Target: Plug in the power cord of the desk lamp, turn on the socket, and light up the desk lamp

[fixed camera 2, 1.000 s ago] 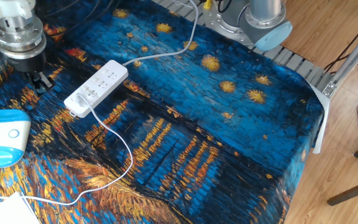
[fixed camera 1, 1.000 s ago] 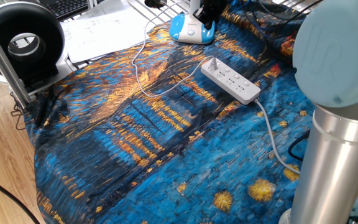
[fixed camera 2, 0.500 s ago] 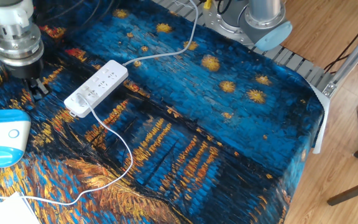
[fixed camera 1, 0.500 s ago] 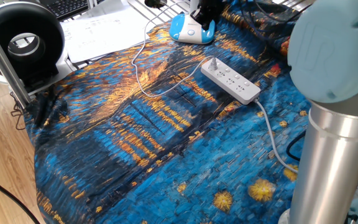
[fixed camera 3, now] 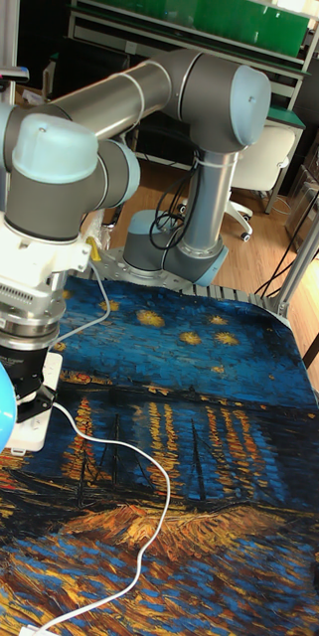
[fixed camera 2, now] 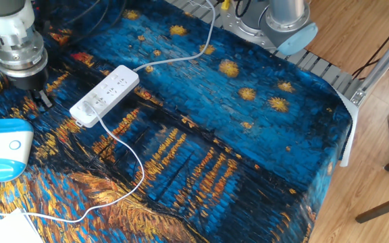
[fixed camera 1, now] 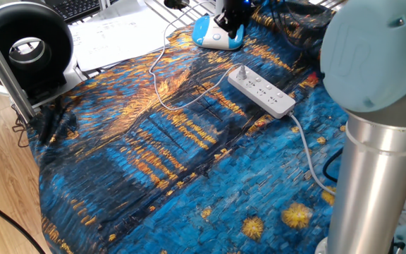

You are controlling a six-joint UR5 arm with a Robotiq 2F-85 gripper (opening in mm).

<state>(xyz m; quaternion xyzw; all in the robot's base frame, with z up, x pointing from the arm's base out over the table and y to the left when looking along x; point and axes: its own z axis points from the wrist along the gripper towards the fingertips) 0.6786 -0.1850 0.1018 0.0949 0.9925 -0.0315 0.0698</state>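
While the cord (fixed camera 2: 117,145) sits plugged into the socket (fixed camera 2: 105,94), the tool (fixed camera 2: 42,100) hangs at upper left beside the lamp (fixed camera 2: 3,148). Its fingers are closed.

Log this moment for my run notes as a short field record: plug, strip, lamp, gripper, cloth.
power cord: thin white, plugged into the end outlet of the socket, then looping over the cloth toward the lamp side
socket: white strip lying flat, its thick pale-grey cable leaving the far end
lamp base: blue and white, beside the strip end, apart from it
gripper: low over the cloth between lamp base and socket, holding nothing; jaws closed
tablecloth: blue and orange painted pattern
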